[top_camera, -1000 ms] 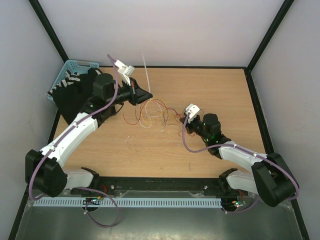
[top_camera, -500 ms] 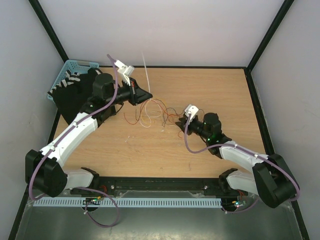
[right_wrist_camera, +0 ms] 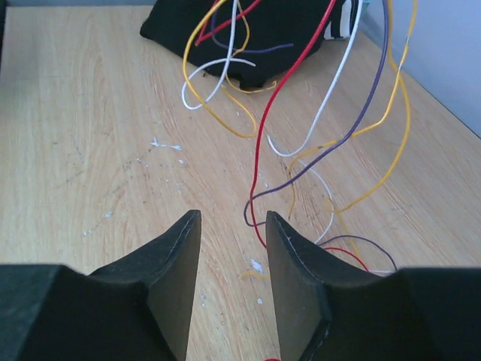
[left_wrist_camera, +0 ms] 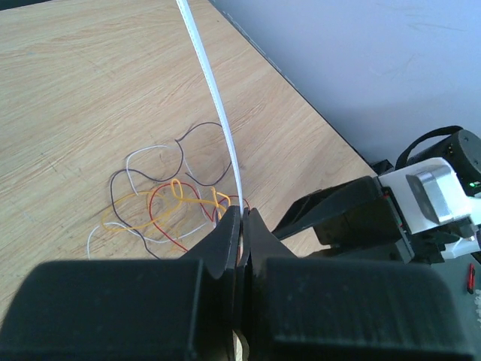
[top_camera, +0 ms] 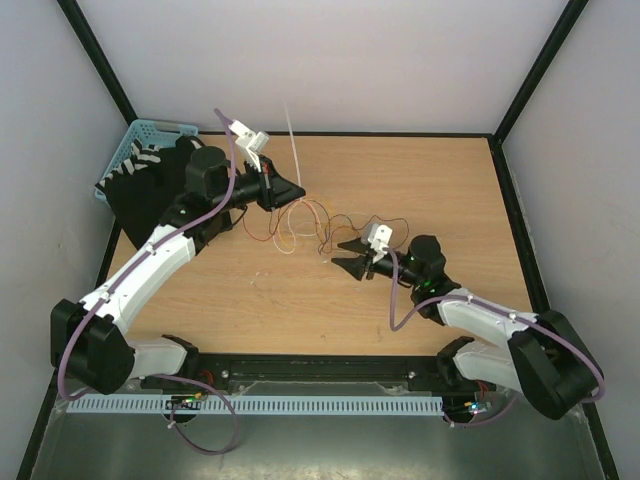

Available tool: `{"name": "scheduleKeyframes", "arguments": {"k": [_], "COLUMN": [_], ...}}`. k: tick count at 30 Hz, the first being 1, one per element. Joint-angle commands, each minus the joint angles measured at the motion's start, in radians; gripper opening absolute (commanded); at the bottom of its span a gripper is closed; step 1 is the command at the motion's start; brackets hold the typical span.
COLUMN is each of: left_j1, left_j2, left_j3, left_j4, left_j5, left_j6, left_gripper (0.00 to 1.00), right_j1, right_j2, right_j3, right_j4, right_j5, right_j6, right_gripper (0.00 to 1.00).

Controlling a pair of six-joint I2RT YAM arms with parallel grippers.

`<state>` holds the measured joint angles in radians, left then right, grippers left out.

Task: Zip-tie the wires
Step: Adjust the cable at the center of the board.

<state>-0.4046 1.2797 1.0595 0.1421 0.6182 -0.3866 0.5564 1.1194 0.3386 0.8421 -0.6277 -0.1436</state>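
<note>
The wires (top_camera: 300,222) lie in a loose tangle of red, orange, whitish and dark strands at mid-table. Over their far left side, my left gripper (top_camera: 298,189) is shut on the zip tie (top_camera: 291,140), a thin white strip pointing up and away. The left wrist view shows the zip tie (left_wrist_camera: 214,98) rising from the shut left gripper (left_wrist_camera: 242,214), with the wires (left_wrist_camera: 161,210) just beyond the tips. My right gripper (top_camera: 338,256) stands open at the tangle's near right edge. In the right wrist view the right gripper (right_wrist_camera: 231,226) holds nothing, and the wires (right_wrist_camera: 301,150) curl just ahead, a red strand reaching between the fingers.
A blue basket (top_camera: 140,135) sits at the far left corner with a black cloth (top_camera: 135,205) beside it under my left arm. A black shape (right_wrist_camera: 263,37) lies behind the wires in the right wrist view. Black frame posts border the table.
My right gripper has opened from shut and moved left and nearer along the table. The tangle's right-hand strands have shifted slightly. The left arm has stayed put.
</note>
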Motion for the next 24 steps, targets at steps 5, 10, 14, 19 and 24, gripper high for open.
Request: {"name": "scheduleKeyframes", "arguments": {"k": [5,10,14,19,24], "left_j1": [0.004,0.004,0.004,0.003,0.0], "left_j2": [-0.01,-0.01,-0.01,-0.012,-0.013], "left_j3": [0.009,0.008,0.009,0.01,0.01], "left_j4": [0.019,0.02,0.02,0.021,0.021], "left_j5": [0.026,0.028,0.031,0.038,0.042], "left_j6": [-0.005,-0.007,-0.008,-0.01,-0.012], "left_gripper": [0.0,0.0,0.0,0.0,0.0], "right_j1": [0.014,0.014,0.014,0.014,0.014], "right_j2": [0.113,0.207,0.278,0.373,0.46], "right_j3": [0.045,0.102,0.138,0.159,0.189], "right_j4": [0.109,0.103,0.121,0.219,0.307], "right_j5": [0.182,0.141,0.089,0.036,0.004], "right_j6": [-0.124,-0.158,-0.153,-0.116,-0.065], "right_gripper": [0.4,0.37,0.39,0.43,0.43]}}
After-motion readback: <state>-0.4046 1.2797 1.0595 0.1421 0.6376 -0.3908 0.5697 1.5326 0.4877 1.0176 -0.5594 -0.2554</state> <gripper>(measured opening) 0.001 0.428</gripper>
